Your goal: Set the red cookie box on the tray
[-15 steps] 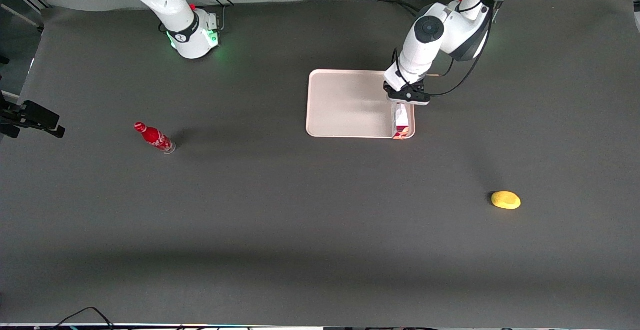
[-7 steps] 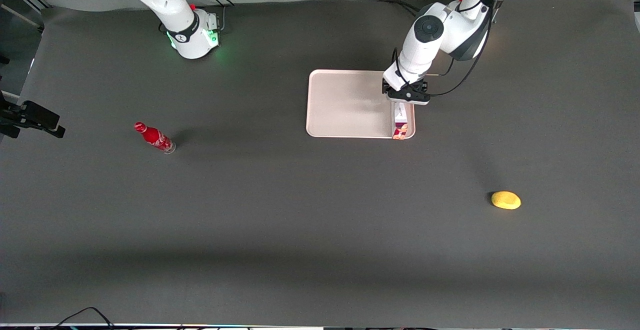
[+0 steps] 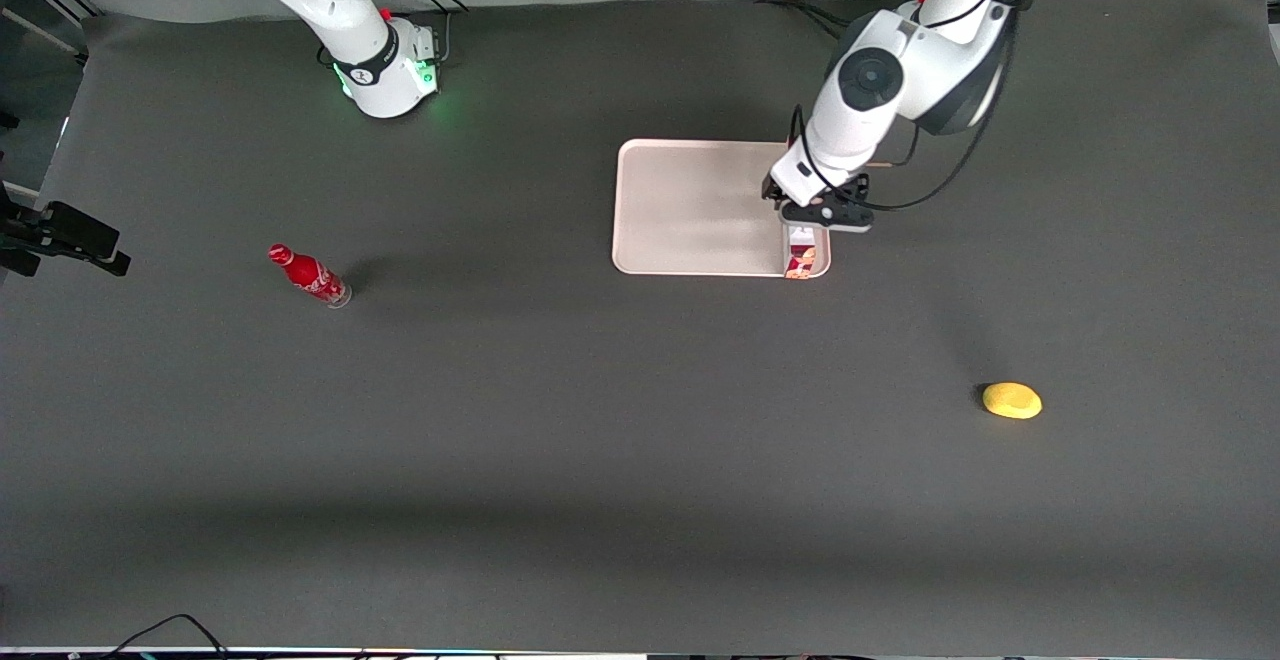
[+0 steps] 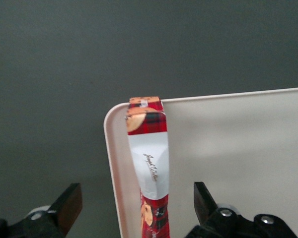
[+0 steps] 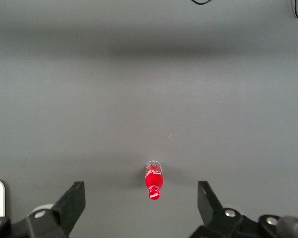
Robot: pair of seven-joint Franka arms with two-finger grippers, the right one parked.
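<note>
The gripper [image 4: 134,208] has lifted, fingers apart, above the long dark-red cardboard cookie box [image 4: 150,173], seemingly resting against the pale pinkish tray [image 3: 690,205] rim; it could tip out.

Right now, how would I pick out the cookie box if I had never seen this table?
Find the tray, the pale rectangle mid-table. The red cookie box lies inside it along the short rim toward the working arm's end, under the gripper, whose jaws are open. It is long and narrow, tartan red with a white panel.

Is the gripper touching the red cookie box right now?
Apart. The left wrist view shows the gripper open, both fingers clear of the red cookie box lying on the tray.
</note>
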